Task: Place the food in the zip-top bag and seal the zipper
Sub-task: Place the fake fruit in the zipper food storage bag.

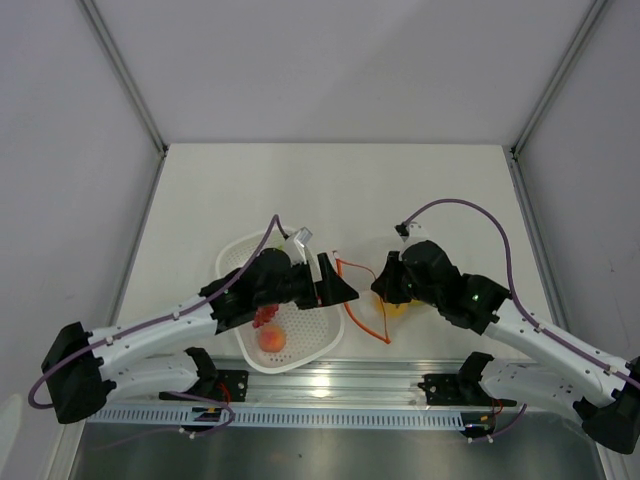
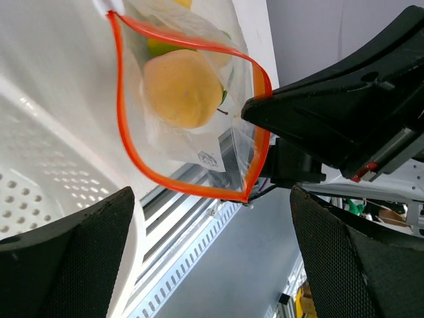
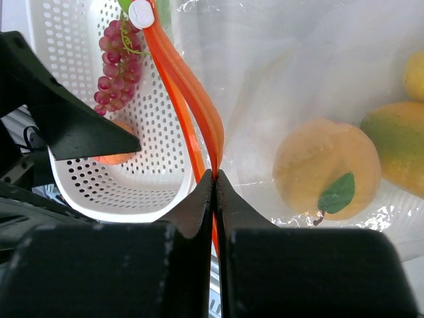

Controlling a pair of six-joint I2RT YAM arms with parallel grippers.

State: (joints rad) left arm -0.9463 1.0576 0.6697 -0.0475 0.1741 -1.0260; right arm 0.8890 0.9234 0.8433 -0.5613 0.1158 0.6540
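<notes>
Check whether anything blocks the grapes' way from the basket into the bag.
Only the white basket's wall, between the grapes and the zip-top bag beside it. The bag's mouth gapes, its zipper pinched by the right fingers at one spot.

A white table sits between pale grey walls, metal posts at its back corners; a shiny strip along the near edge, possibly metal.

No words, brand names or numbers can be read in any view. The bag carries one small dark printed mark near its orange zipper, seen from the left wrist, but it is too small and blurred to make out.
</notes>
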